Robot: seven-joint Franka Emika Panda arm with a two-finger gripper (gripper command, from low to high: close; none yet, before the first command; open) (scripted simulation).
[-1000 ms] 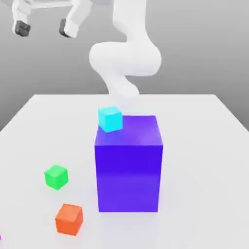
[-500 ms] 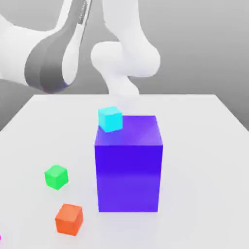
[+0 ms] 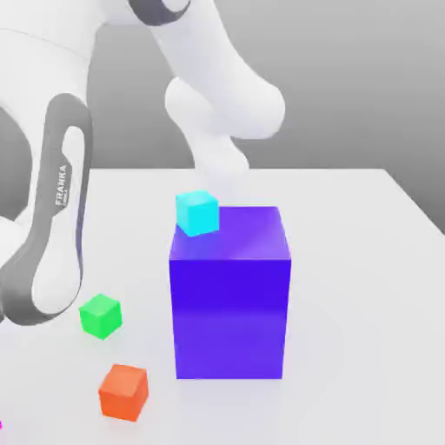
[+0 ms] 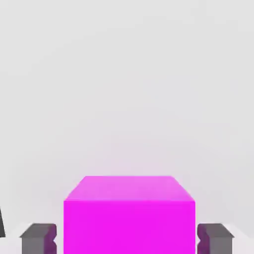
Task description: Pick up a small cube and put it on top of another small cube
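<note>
White table (image 3: 348, 226), apparently grey backdrop.

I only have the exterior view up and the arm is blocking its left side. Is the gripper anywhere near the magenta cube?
Observer: Yes. In the hand view the magenta cube sits on the table between the two fingers.
Operator: Closed on it?
Observer: No. The gripper is open, with a gap on each side of the cube.
Operator: Is the cube square to the fingers?
Observer: Yes, its near face looks straight at the hand camera, not turned.
</note>
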